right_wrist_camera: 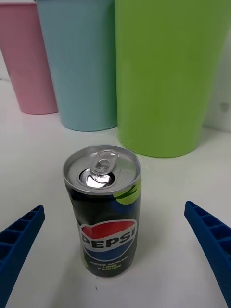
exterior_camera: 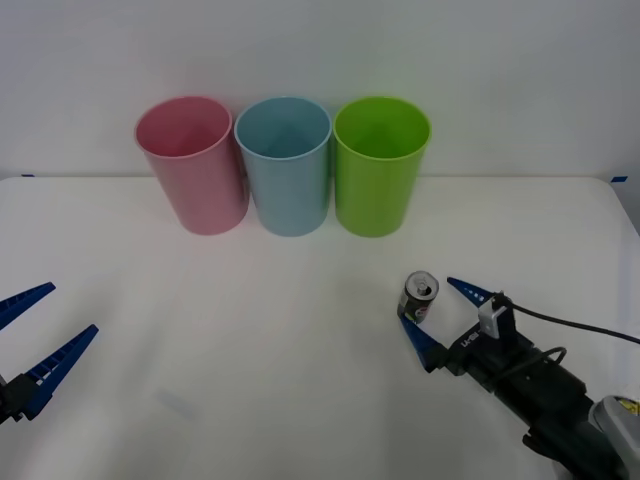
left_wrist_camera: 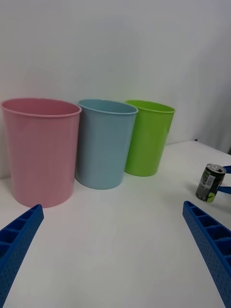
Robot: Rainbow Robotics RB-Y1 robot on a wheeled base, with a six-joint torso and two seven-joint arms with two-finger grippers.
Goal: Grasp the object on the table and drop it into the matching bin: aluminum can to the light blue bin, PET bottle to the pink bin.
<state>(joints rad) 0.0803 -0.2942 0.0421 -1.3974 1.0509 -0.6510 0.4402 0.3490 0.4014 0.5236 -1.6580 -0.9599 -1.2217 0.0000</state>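
Right gripper [exterior_camera: 441,312]: low over the table [exterior_camera: 250,340] at the robot's front right, fingers spread wide, holding nothing.
Aluminum can [right_wrist_camera: 105,210]: upright on the table between those fingers, touching neither as far as the right wrist view shows; silver top up, label facing the wrist.
Step in hand: the reach is still under way and the grasp itself is not yet made.
Next move: likely closing the fingers squarely on the can's sides, then lifting it straight up.
Light blue bin [exterior_camera: 284,165]: middle of three at the table's back, well beyond the can; the matching target.
Pink bin [exterior_camera: 191,163]: beside it on the left, not wanted here.
Green bin [exterior_camera: 378,163]: on the right, nearest the can.
Left gripper [exterior_camera: 42,335]: parked wide open at front left.
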